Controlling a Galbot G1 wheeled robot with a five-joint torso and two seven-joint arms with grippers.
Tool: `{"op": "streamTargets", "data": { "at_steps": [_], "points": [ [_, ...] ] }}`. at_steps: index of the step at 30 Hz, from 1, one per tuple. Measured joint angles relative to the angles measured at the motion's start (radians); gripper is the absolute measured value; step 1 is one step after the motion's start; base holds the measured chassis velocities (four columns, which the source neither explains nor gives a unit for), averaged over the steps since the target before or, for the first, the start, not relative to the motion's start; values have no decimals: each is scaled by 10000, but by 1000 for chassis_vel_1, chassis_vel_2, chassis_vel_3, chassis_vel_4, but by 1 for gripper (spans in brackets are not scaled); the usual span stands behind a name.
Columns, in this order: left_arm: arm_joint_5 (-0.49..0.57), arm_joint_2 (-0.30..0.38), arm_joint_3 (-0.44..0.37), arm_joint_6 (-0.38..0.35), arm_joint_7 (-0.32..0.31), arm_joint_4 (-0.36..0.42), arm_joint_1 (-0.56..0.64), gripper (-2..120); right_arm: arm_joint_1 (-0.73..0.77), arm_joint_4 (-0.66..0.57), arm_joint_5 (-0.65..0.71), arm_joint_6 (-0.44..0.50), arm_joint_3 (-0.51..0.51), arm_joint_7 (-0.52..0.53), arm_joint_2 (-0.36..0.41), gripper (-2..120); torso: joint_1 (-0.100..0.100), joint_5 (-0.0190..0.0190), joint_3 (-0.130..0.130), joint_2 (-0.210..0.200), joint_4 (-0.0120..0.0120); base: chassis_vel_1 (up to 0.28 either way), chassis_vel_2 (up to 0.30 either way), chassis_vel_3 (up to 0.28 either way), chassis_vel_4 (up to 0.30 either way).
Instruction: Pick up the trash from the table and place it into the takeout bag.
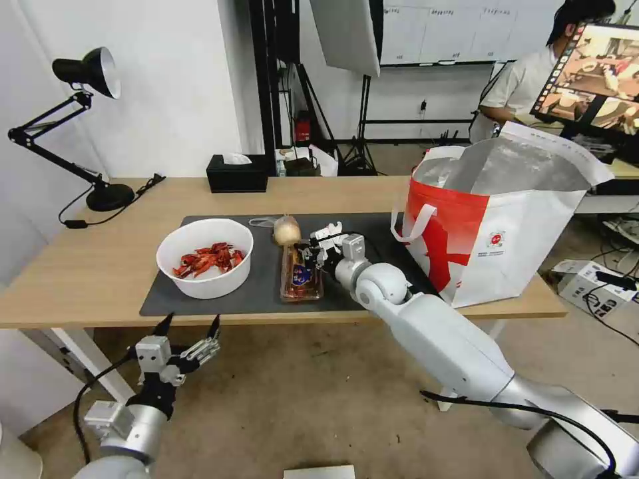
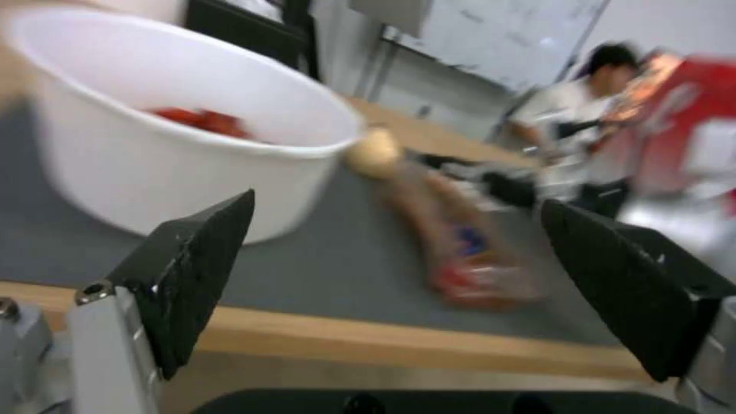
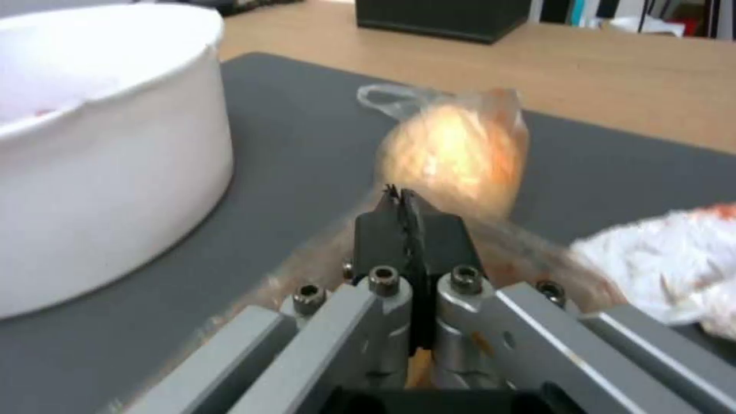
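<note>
The white bowl of red crayfish shells [image 1: 205,256] [image 2: 176,115] [image 3: 100,144] stands on the left of the dark mat [image 1: 246,296]. Beside it lies the clear plastic tray [image 1: 301,274] [image 2: 468,253] [image 3: 299,270]. My right gripper [image 1: 310,254] [image 3: 402,198] is shut on the tray's far right rim. Just beyond are the small clear bag with a beige lump [image 1: 286,229] [image 3: 452,149] and the crumpled tissue [image 1: 326,234] [image 3: 675,270]. The takeout bag [image 1: 499,219] stands open at the table's right end. My left gripper [image 1: 190,320] [image 2: 397,202] hangs open just in front of and above the table's front edge [image 2: 383,339].
A black tissue box [image 1: 236,174] and a black desk lamp [image 1: 100,193] stand at the table's back left. A person sits at a monitor [image 1: 592,80] behind the takeout bag. Bare wood lies left of the mat.
</note>
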State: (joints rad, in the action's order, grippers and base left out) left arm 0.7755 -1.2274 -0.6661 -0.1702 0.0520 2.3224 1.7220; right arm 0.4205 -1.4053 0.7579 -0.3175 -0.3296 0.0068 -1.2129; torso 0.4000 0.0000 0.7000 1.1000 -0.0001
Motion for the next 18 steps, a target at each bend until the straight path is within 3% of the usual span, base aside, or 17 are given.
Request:
{"op": "streamTargets", "data": {
  "at_steps": [3,12,14,18],
  "points": [
    [1924,848,60,-498,-318,319,-366,100,-126,78,-13,16,-139,-13,-130,0,0,0,0,0,3,0,0,0,0],
    [4521,1862,745,-1100,-1044,119,-1591,100,-167,228,-18,17,-208,-44,-140,0,1,-3,1,-1,0,0,0,0,0],
    [5417,2272,1018,-1188,-1184,-62,-1955,100,-166,229,-16,18,-216,-47,-135,0,1,-1,1,0,2,0,0,0,0],
    [6195,2738,1491,-1338,-1253,-579,-2431,100,-163,222,0,18,-326,-78,-116,0,0,0,1,0,1,0,0,0,0]
  ]
}}
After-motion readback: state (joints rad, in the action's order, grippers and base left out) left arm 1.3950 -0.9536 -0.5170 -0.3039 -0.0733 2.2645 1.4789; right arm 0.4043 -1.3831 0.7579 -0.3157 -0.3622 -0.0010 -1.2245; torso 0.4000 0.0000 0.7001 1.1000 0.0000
